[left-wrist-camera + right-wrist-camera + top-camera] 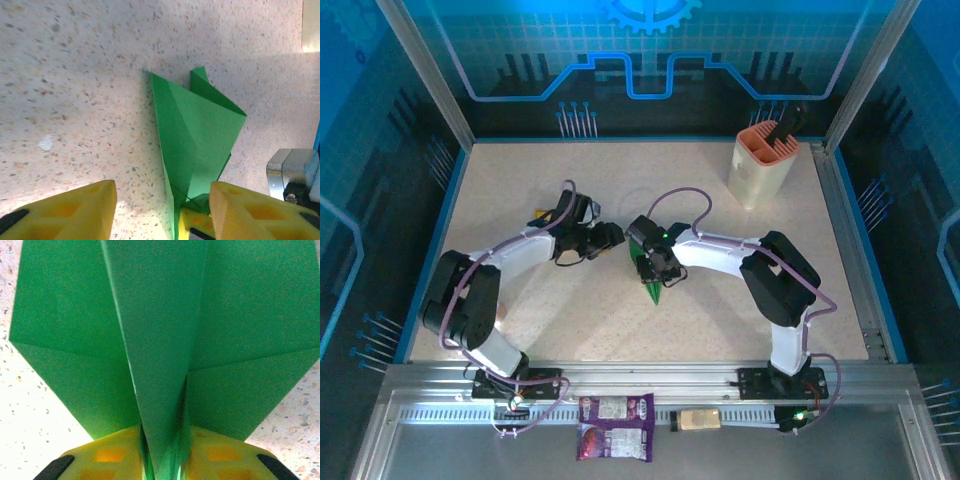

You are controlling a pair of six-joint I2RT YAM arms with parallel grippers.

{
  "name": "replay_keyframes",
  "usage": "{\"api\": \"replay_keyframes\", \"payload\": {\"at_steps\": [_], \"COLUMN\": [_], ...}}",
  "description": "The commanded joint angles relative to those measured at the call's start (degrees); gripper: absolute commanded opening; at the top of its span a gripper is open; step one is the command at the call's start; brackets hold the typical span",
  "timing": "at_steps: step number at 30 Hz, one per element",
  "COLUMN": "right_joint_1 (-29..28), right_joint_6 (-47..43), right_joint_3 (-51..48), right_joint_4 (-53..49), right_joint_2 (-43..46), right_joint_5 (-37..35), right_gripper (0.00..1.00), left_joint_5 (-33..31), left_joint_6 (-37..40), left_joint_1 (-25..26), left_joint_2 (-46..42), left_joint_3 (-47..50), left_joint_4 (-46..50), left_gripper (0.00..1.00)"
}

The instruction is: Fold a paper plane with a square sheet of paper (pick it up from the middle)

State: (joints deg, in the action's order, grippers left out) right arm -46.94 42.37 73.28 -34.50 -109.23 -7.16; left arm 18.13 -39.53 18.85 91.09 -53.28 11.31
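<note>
**Green dart between the right gripper's closing fingers, left jaws spread beside it**

The paper plane [160,340], a narrow pointed dart of thin, matte green paper, shows crisp straight creases. In the right wrist view a raised central keel runs down between two flat wings whose outer corners angle outward. Beneath it lies the pale speckled, stone-look table top [620,180], smooth and lightly glossy.

The right gripper [162,436] has its yellow, ribbed plastic fingers [115,455] parted around the keel, closing on the folded layers between them. The left gripper [161,187] stands spread, its two wedge-shaped yellow fingers [75,210] well apart. The plane's narrow end lies between them in the left wrist view; whether the right-hand finger brushes the paper's edge cannot be told.

The top external view places the plane [653,291] near the middle of the table, jutting toward the near edge from the right gripper [655,268], with the left gripper [610,237] just beside it. That view also takes in a beige tub with an orange insert [755,175] at the far right corner. The left wrist view alone gives the plane's side profile [195,135], its wings lifted off the table.
</note>
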Motion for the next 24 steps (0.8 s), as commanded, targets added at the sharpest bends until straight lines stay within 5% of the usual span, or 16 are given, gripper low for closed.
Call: {"api": "replay_keyframes", "payload": {"at_steps": [1,24], "right_joint_1": [-0.9,-0.8], "right_joint_6": [1.3,1.7], "right_joint_3": [1.8,3.7], "right_joint_4": [-2.2,-4.8], "right_joint_2": [-1.3,-4.0], "right_joint_5": [-1.1,-1.5], "right_gripper": [0.27,0.23], "left_joint_5": [-3.0,-8.8], "left_joint_6": [0.1,3.2], "left_joint_1": [-0.9,-6.4], "left_joint_2": [-2.2,-9.2], "left_joint_3": [1.1,2.5], "left_joint_4": [3.3,8.1], "left_gripper": [0.57,0.94]}}
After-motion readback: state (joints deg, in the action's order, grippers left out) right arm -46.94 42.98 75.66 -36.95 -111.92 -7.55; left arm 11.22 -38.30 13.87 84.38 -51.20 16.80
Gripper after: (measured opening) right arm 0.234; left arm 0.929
